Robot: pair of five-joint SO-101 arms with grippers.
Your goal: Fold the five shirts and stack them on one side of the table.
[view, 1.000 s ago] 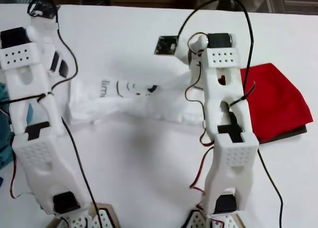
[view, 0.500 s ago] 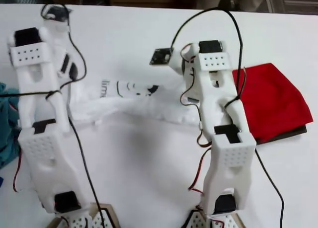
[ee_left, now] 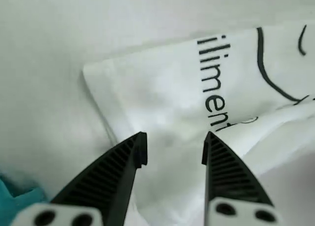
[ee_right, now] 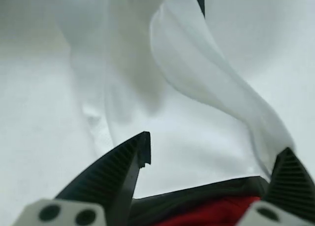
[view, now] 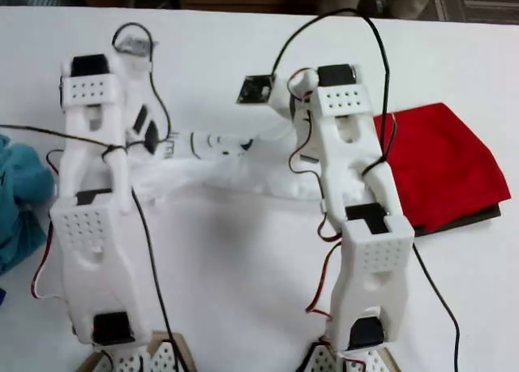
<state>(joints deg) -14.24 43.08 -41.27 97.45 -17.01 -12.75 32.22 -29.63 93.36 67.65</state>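
A white shirt (view: 219,165) with black print lies crumpled across the middle of the white table, between the two arms. My left gripper (ee_left: 173,148) hangs open just over the shirt's printed end (ee_left: 197,88); in the high view the left arm (view: 93,145) stands at the shirt's left end. My right gripper (ee_right: 214,149) is wide open above the white shirt's folds (ee_right: 197,78). Its arm (view: 345,145) covers the shirt's right end. A folded red shirt (view: 442,165) lies at the right on a dark one (ee_right: 206,199).
A teal shirt (view: 20,202) is bunched at the table's left edge. Black and red cables (view: 381,72) loop over both arms. Bare white tabletop (view: 243,267) lies in front, between the arm bases.
The left arm has swung to the right, toward the white shirt's printed end. The right arm has shifted a little left over the shirt. More of the teal shirt shows now.
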